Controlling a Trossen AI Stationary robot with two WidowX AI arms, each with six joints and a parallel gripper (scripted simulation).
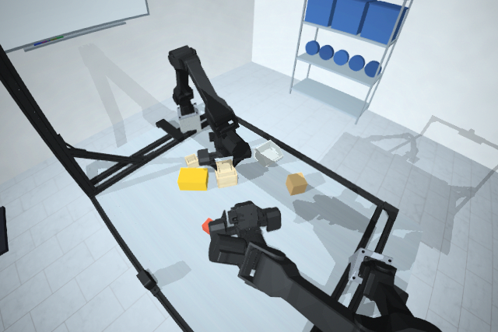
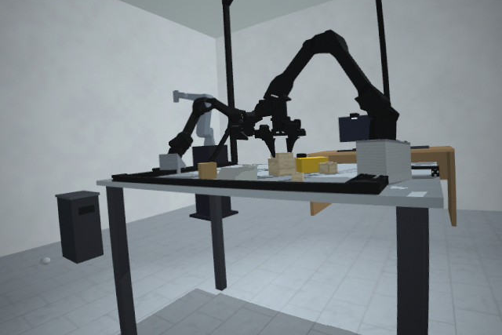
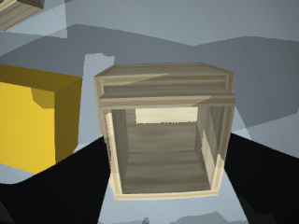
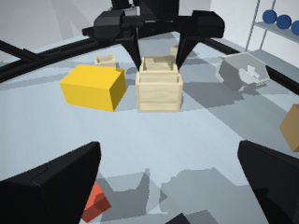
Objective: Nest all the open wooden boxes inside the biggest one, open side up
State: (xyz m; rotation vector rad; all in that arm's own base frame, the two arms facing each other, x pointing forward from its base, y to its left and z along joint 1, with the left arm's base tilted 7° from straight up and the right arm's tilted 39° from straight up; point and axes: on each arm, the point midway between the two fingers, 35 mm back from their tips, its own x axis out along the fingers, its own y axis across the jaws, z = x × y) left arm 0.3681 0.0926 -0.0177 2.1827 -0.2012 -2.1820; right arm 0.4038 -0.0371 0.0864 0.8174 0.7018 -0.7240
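The biggest wooden box (image 1: 227, 180) (image 4: 159, 98) stands open side up beside the yellow block. My left gripper (image 1: 226, 166) (image 2: 281, 154) (image 3: 165, 140) (image 4: 158, 70) is shut on a smaller open box (image 3: 161, 154) (image 4: 159, 63), mouth up, whose top stands above the biggest box's rim. How deep it sits inside is unclear. A small open box (image 1: 191, 160) (image 2: 327, 168) (image 4: 106, 60) stands apart behind the yellow block. A tiny wooden piece (image 2: 297, 177) (image 4: 174, 49) lies behind the left gripper; its mouth cannot be made out. My right gripper (image 4: 171, 149) is open and empty, away from the boxes.
The yellow block (image 1: 193, 179) (image 2: 312, 164) (image 3: 28, 121) (image 4: 93, 89) is close beside the biggest box. A grey tray (image 1: 261, 155) (image 4: 229, 70) and a tan block (image 1: 296, 183) (image 2: 207, 170) stand on the other side. A red block (image 1: 207, 225) (image 4: 96, 203) is near the right gripper.
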